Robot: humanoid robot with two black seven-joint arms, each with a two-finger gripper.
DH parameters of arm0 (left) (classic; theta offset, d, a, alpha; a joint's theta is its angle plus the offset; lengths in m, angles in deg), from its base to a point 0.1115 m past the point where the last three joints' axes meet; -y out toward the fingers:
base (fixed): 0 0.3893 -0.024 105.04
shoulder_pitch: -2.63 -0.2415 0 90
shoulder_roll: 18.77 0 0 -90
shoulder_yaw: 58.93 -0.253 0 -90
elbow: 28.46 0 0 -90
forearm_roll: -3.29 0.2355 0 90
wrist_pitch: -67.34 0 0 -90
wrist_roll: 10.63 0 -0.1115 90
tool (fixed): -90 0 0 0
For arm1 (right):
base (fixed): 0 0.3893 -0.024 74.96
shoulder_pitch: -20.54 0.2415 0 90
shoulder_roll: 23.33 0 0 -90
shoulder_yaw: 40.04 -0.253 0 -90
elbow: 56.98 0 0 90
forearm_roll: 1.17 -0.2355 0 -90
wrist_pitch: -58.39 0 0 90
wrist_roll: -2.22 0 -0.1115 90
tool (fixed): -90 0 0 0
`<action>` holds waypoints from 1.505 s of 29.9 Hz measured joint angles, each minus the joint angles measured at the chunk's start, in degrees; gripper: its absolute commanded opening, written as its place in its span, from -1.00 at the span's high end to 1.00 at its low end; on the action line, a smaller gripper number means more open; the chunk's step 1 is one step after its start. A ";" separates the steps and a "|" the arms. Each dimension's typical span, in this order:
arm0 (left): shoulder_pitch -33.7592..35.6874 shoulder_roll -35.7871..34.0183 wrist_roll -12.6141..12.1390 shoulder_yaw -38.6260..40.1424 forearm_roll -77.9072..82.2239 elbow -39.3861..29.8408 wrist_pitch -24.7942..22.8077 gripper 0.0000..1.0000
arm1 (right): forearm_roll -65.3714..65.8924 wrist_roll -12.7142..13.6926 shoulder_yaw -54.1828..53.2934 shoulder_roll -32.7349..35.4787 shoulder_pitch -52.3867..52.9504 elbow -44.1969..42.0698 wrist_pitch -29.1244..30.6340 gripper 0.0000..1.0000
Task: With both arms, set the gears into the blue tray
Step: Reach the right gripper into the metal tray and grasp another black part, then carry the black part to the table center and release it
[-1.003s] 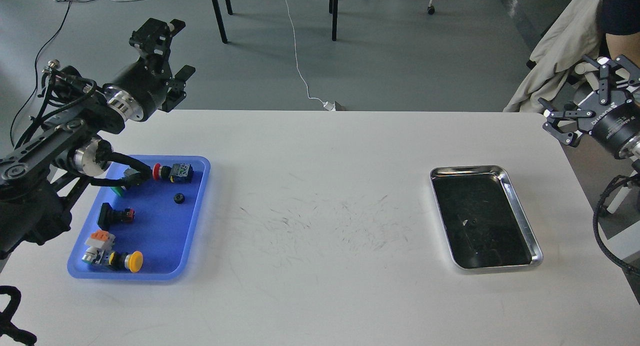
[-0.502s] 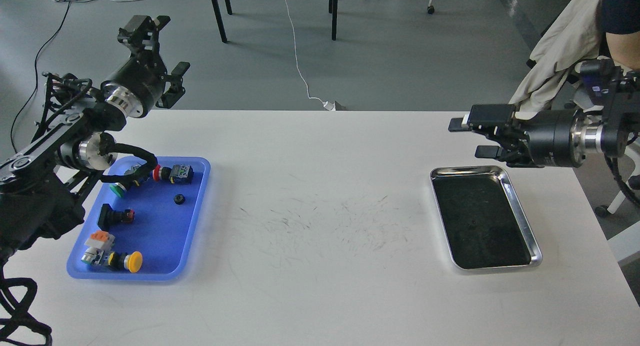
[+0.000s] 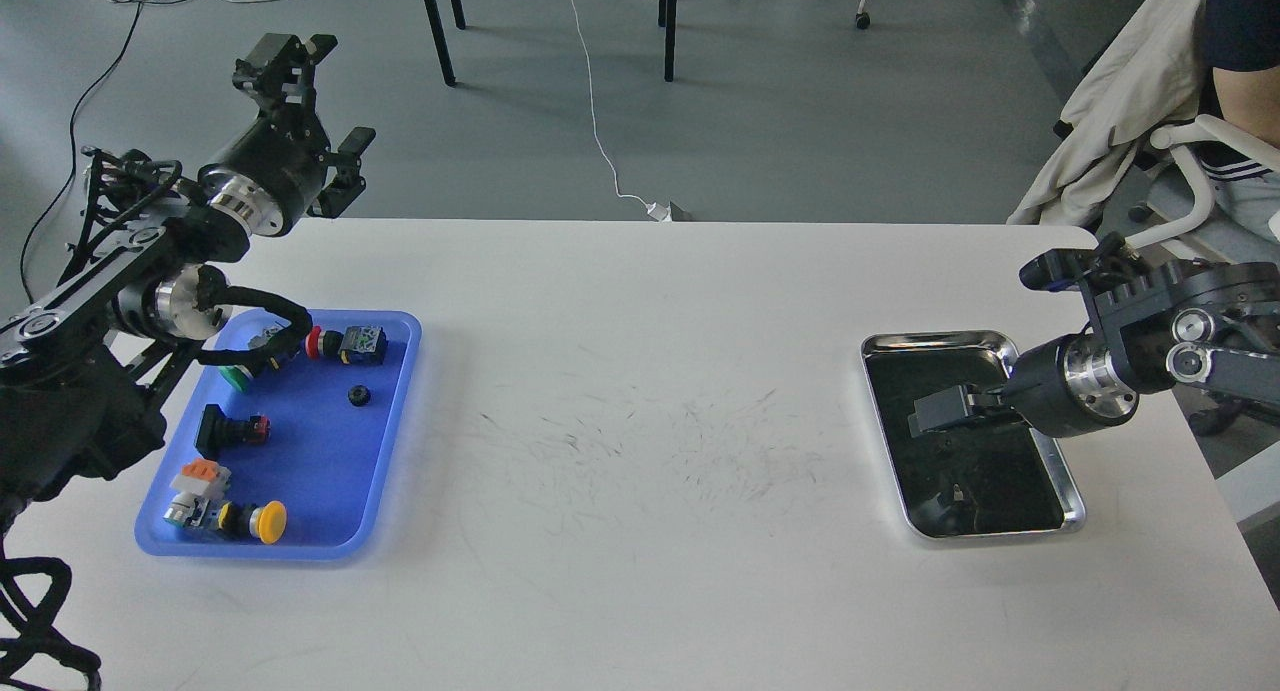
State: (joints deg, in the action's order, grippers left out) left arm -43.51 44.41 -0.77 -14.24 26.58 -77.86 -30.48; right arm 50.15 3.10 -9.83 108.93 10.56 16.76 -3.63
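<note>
The blue tray [image 3: 330, 491] lies at the table's left. One small black gear [image 3: 358, 395] rests on its floor near the right rim, among push buttons. My left gripper [image 3: 318, 101] is raised beyond the table's far left edge, well above and behind the blue tray, open and holding nothing. My right gripper [image 3: 942, 411] points mostly down, low over the dark floor of the steel tray [image 3: 930, 340]. It looks like one dark block, so its fingers cannot be told apart. I cannot make out a gear on that dark floor.
Push buttons lie in the blue tray: a red one [image 3: 330, 344], a green one [image 3: 237, 376], a black one [image 3: 230, 429] and a yellow one [image 3: 255, 521]. A seated person and chair [image 3: 1190, 161] are off the table's right far corner. Scuffed white table [image 3: 640, 441] spans between the trays.
My right arm swung down from beyond the steel tray's far edge to low over its floor, pointing mostly down. The left arm barely moved and the gear stayed put.
</note>
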 measured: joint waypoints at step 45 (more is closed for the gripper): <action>0.19 -0.05 0.02 0.04 0.50 0.10 0.07 -1.00 | -6.02 -1.62 -0.91 -7.66 7.31 -2.70 0.02 0.97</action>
State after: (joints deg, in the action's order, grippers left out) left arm -43.32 44.35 -0.75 -14.20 27.08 -77.76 -30.41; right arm 44.13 1.48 -10.74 101.27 17.87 14.06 -3.61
